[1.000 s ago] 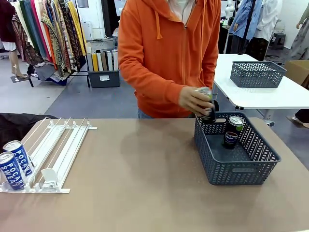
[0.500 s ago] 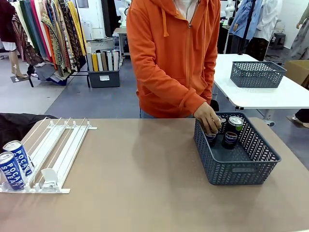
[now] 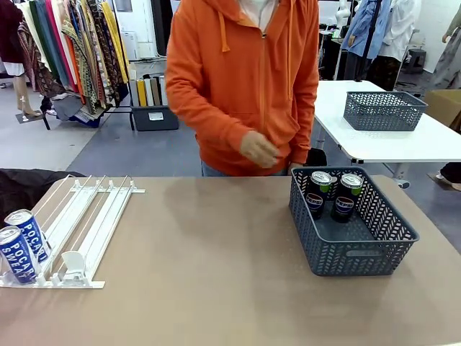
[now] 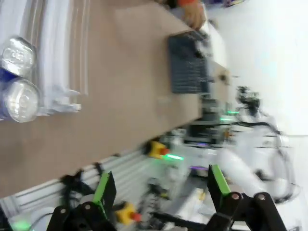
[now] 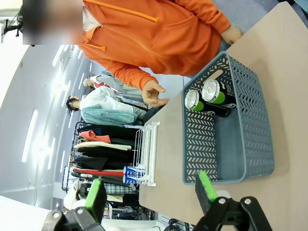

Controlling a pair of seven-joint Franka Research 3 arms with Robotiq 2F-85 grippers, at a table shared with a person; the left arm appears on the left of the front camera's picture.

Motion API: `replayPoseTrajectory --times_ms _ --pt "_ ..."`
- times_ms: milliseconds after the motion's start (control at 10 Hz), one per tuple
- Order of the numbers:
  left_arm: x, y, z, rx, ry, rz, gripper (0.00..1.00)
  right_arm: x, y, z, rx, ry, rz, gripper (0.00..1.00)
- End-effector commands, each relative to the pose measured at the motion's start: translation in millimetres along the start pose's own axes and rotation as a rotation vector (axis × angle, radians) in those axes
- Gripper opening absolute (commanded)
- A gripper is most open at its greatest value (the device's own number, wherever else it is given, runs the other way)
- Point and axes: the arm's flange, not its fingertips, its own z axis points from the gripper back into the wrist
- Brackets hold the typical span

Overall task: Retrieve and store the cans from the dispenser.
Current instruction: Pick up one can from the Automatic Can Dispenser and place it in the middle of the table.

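Two blue POCARI SWEAT cans (image 3: 21, 244) stand at the front of the leftmost lanes of the white dispenser (image 3: 86, 227). Two dark cans with yellow-green labels (image 3: 331, 193) stand side by side at the far end of the grey basket (image 3: 356, 252). The person's hand (image 3: 258, 149) hangs empty above the table's far edge. In the left wrist view my left gripper (image 4: 161, 190) is open and empty, well off from the blue cans' silver tops (image 4: 19, 77). My right gripper (image 5: 150, 190) is open too, high above the basket (image 5: 199, 139) and the dark cans (image 5: 202, 95).
The person in an orange hoodie (image 3: 245, 79) stands at the far side, between dispenser and basket. A second grey basket (image 3: 382, 109) sits on a white table behind. Bare brown tabletop (image 3: 209, 267) lies between dispenser and basket.
The person has set the dark can down in the basket beside the other one, let go, and drawn the hand back to the left, empty.
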Motion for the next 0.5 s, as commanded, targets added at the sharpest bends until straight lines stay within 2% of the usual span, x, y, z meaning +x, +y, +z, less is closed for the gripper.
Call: replayPoseTrajectory --times_ms 0,100,300,400 --pt "-7.6 -32.2 -16.0 0.545 0.019 -0.155 1.0 2.7 2.8 -1.2 0.02 -0.017 0.002 1.0" --pt "-7.7 -38.5 -25.0 0.748 0.023 -0.197 1.0 2.7 2.8 -1.2 0.02 -0.017 0.002 1.0" --pt "-0.2 -42.7 -33.3 1.013 0.033 -0.164 1.0 2.7 2.8 -1.2 0.02 -0.017 0.002 1.0" --pt "0.4 -47.7 -36.0 1.048 0.08 -0.173 1.0 2.7 2.8 -1.2 0.02 -0.017 0.002 1.0"
